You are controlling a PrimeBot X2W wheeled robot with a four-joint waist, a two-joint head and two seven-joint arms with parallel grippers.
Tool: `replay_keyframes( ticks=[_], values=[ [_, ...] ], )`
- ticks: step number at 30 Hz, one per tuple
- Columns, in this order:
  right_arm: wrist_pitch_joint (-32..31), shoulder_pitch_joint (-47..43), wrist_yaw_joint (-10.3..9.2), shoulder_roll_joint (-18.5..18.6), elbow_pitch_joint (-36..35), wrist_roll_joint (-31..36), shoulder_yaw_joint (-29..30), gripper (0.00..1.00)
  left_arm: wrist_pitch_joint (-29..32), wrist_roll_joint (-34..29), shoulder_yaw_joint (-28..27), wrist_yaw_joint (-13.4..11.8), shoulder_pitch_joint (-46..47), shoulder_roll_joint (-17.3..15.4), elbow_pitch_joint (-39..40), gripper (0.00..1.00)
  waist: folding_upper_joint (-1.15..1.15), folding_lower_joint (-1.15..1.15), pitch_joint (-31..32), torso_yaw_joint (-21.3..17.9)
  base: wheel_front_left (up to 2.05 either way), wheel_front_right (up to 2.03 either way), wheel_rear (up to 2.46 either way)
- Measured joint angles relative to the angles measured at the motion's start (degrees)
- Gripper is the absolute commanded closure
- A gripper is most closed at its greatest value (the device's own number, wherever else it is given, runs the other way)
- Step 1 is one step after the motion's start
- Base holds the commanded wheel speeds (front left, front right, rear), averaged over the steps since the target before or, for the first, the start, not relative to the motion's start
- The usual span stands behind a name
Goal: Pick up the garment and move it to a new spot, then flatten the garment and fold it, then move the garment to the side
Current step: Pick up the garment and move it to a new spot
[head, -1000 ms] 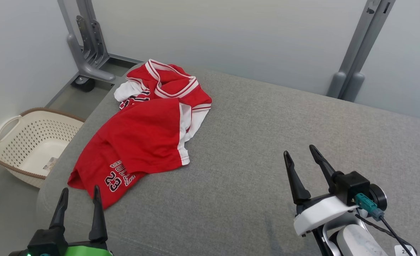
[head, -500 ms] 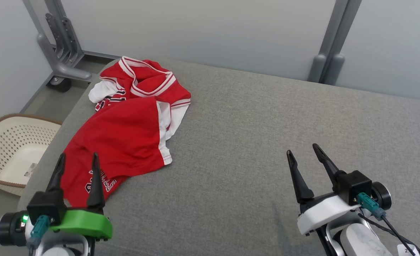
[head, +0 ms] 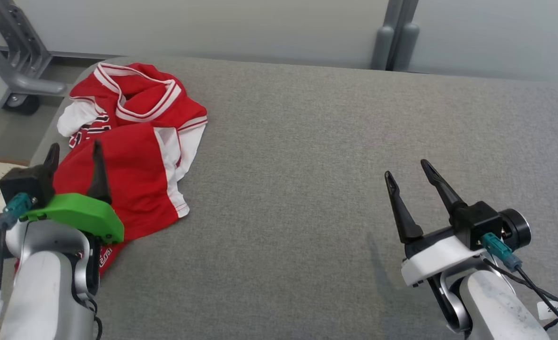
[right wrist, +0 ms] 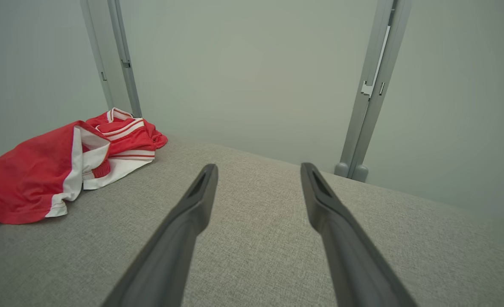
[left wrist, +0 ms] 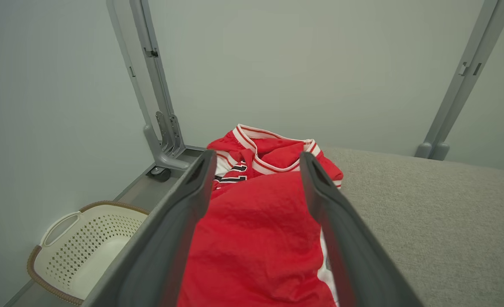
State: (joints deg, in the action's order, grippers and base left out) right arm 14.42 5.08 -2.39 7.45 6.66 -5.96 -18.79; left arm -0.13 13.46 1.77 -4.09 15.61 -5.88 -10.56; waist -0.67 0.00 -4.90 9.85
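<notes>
Head view, nearest first: the left gripper (head: 75,145) hangs over the near part of the red-and-white garment (head: 137,174), its 2 dark fingers spread wide and gripping nothing. The tips do not touch the cloth. The right gripper (head: 406,168) is well apart to the right, above the bare grey cushion (head: 307,141), equally wide and empty. The garment lies crumpled on the cushion's left side and reaches toward the far left corner, with the striped collar at the far end and a white side panel on its right. From the left wrist view, red cloth shows between the 2 fingers (left wrist: 183,221), and a cream perforated basket (left wrist: 94,238) sits on the floor off the cushion's left edge. Farthest back, a grey metal post (left wrist: 158,106) stands against the pale wall.
</notes>
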Motion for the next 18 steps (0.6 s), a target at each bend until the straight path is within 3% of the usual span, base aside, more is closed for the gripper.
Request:
replay_keyframes(
  ticks=[18],
  values=[
    [-1.1,3.7,0.79,2.4,-4.0,0.9,1.1,0.00,6.7,0.5,-2.8,-0.5,13.0,-2.2,-12.2,0.00,0.00,0.00,-10.0,-8.5,0.00,0.00,0.00]
  ],
)
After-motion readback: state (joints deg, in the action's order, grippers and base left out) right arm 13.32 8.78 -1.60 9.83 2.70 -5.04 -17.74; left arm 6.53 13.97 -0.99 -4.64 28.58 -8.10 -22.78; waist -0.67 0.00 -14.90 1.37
